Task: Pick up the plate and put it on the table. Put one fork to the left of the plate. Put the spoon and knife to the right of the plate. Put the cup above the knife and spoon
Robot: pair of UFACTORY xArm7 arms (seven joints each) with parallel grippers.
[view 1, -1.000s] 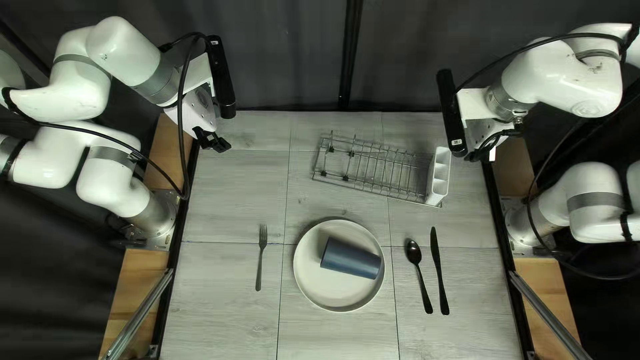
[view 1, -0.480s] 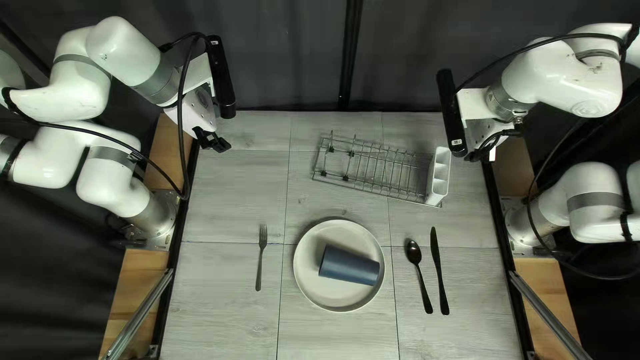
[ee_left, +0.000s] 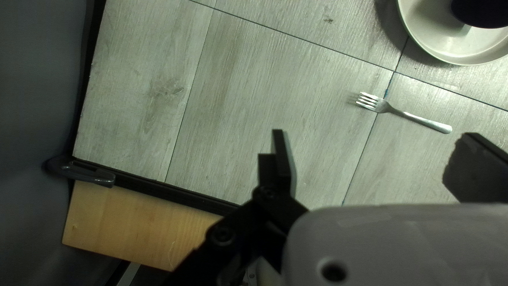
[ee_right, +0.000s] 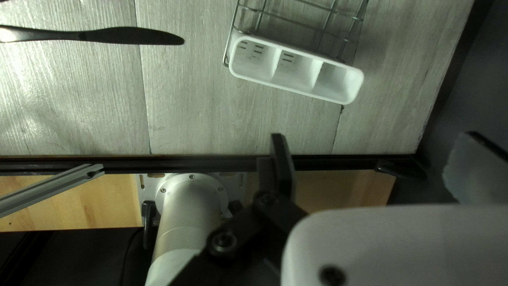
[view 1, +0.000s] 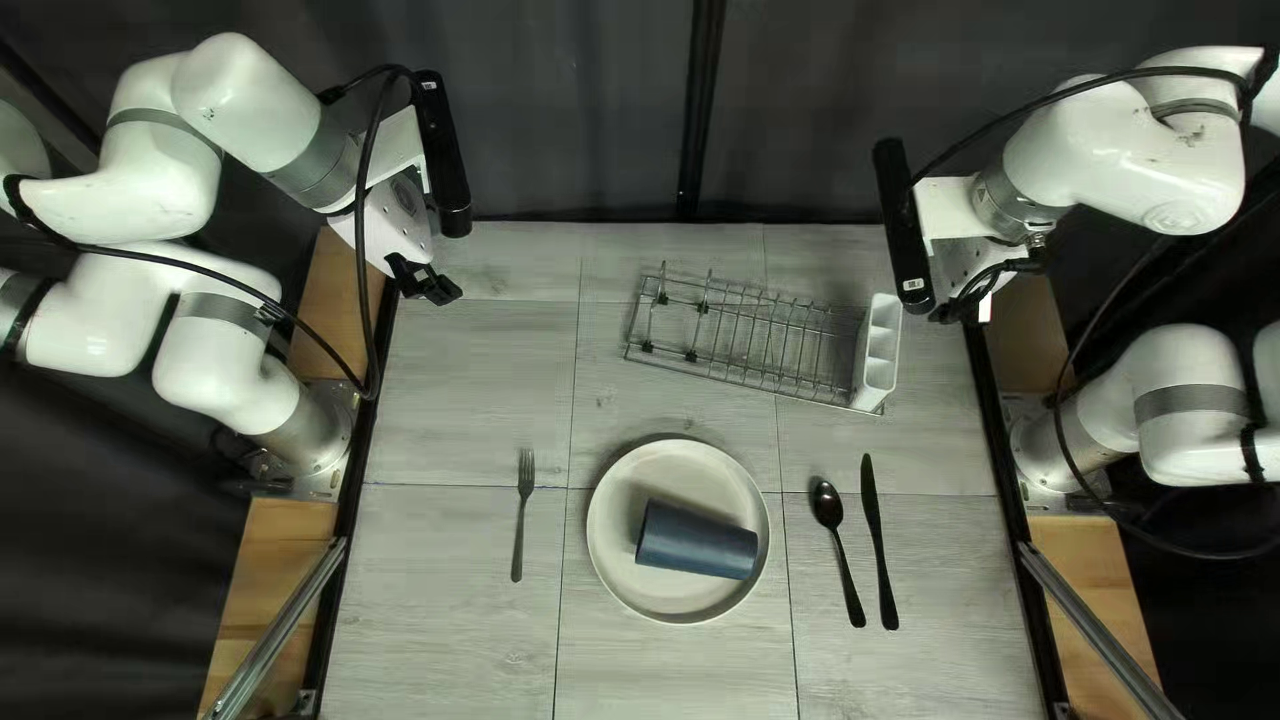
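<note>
Insp. of place setting, cup outstanding. L claw [ee_left: 374, 145]: released, fingers wide apart, nothing held, nr far L corner of surface [view 1: 440, 427]. R claw [ee_right: 373, 145]: likewise released and unloaded, nr far R corner, beside white holder [view 1: 876, 350] at the end of rack [view 1: 754, 386].

Plate [view 1: 678, 467] sits flat, nearer the near edge than the far. Fork [view 1: 522, 514] lies on its L-edge side; spoon [view 1: 827, 503] and knife [view 1: 879, 547] on its R-edge side, side by side, apart. Cup [view 1: 698, 540] lies on its side inside plate, its length roughly toward R edge. Which end is the mouth: cannot tell.

Main risk, in my judgement: cup rolling. Round wall on a smooth plate; a touch by one finger before the other would likely send it to the rim, so the grip may miss or close off-centre. Second: descent too low, fingers strike plate and shove it toward fork or spoon, spoiling the layout. Third: cup needs turning upright; gripped askew, it may go down on its edge and tip. Fourth: target spot, btwn spoon/knife tips and holder, is limited; an approach from far R corner could clip holder or drag rack, and a short placement could land on knife. Rec.: R claw, centred grip, lift well clear of rim.
</note>
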